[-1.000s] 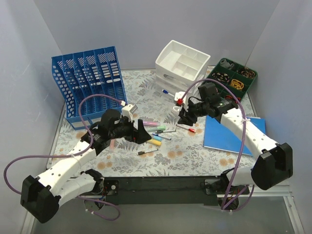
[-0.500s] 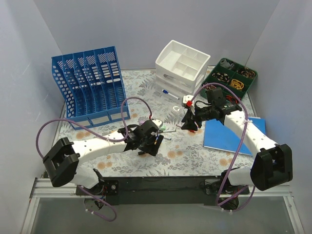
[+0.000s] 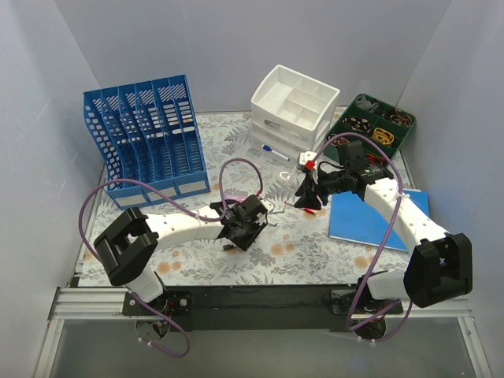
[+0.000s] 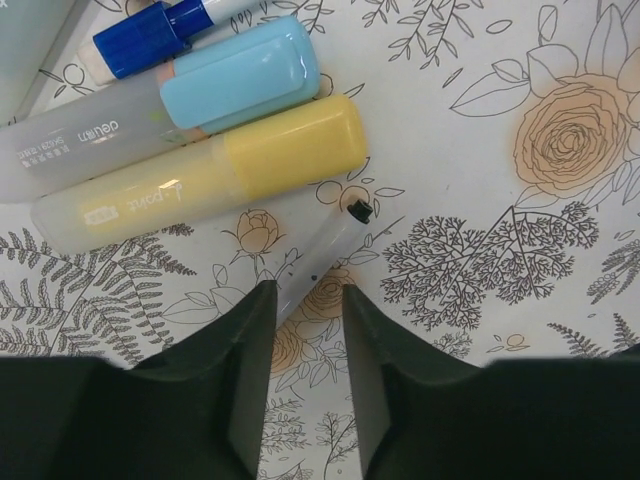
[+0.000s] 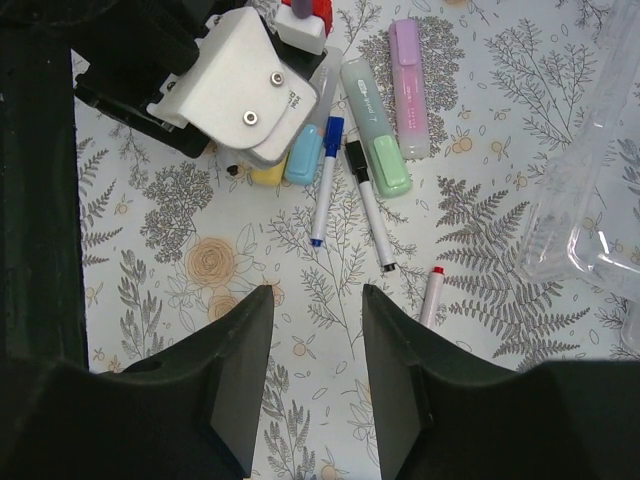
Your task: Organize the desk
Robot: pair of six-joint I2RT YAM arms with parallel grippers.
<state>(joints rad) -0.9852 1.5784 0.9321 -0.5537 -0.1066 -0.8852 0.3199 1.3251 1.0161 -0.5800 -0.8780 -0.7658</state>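
1. The desk (image 3: 315, 252) lies directly beneath both claws; the left gripper (image 4: 305, 288) sits low, jaws apart astride a slim white pen (image 4: 335, 240); the right gripper (image 5: 316, 295) hovers higher, released, empty.
2. Beside the pen: one blue highlighter (image 4: 240, 75); one yellow highlighter (image 4: 290, 150); one blue-capped marker (image 4: 150, 35).
3. The desk is flat and pale, printed with ferns and orange flowers, with a black front rail.

"deli" on the blue-capped highlighter (image 4: 170, 105)
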